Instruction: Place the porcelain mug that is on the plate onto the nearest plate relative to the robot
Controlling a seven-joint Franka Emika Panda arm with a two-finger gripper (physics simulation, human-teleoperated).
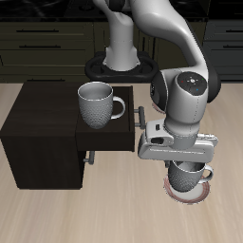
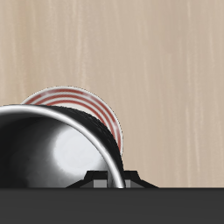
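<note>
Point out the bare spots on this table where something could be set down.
Bare table runs along the front edge, between the dark cabinet and the plate. Crowded: the gripper hangs over the porcelain mug there, and a second mug takes the cabinet's open drawer.

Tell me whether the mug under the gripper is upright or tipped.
Upright. The porcelain mug stands on the plate with its dark opening facing up; the wrist view looks straight down into it.

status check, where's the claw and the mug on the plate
Claw low over mug, grip state unclear. Mug sits on plate near table's front edge. Second mug in dark cabinet's open drawer, out of the way.
</note>
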